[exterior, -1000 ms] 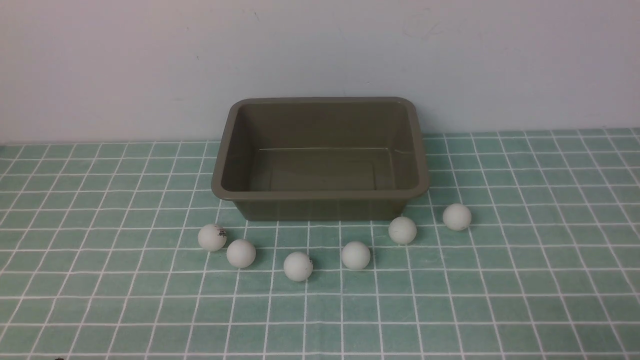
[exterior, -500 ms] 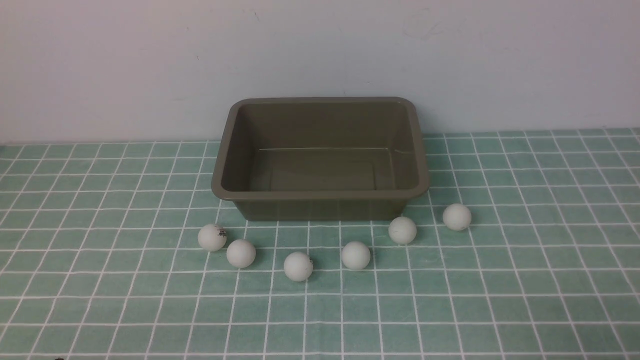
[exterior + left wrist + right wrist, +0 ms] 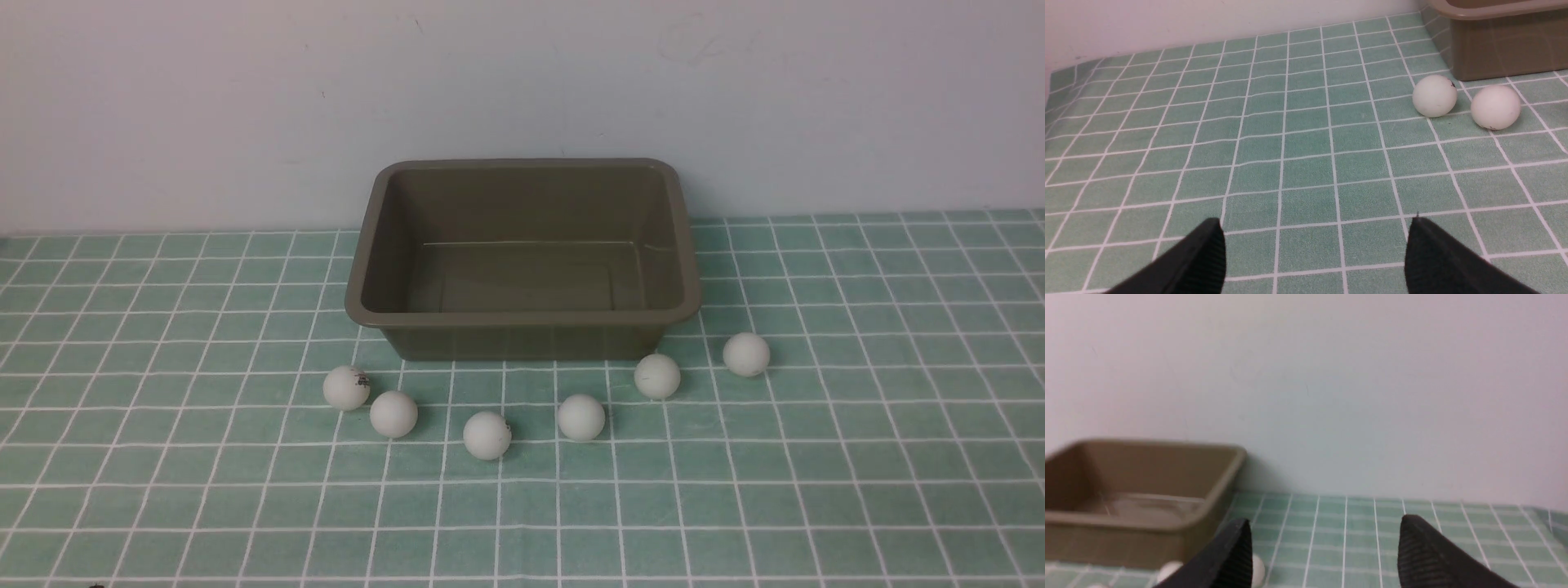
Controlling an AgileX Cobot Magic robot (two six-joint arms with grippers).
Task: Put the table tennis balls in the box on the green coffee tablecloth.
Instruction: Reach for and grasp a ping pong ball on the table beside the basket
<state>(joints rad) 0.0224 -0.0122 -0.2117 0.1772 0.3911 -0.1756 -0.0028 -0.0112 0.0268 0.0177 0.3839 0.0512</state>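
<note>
1. Just in front of the box (image 3: pixel 522 339), six white table tennis balls (image 3: pixel 487 434) lie in a loose arc on the green coffee tablecloth (image 3: pixel 163 490); none is inside the box.
2. Off the box's front-left corner sits the leftmost ball (image 3: pixel 346 387), which has a dark printed mark, with the second ball (image 3: pixel 393 414) just beside it.
3. The fourth ball (image 3: pixel 581 417) lies out from the box's front wall.
4. The fifth ball (image 3: pixel 657 376) sits near the box's front-right corner, and the sixth ball (image 3: pixel 746 354) lies further right of that corner.
5. The olive-brown box stands upright with its back to the pale wall (image 3: pixel 522 82).
6. The left gripper (image 3: pixel 1315 224) hangs over the cloth left of the box, jaws spread wide, gripping nothing.
7. The right gripper (image 3: pixel 1325 522) faces the wall with the box's right end in sight; its jaws are parted and empty.
</note>
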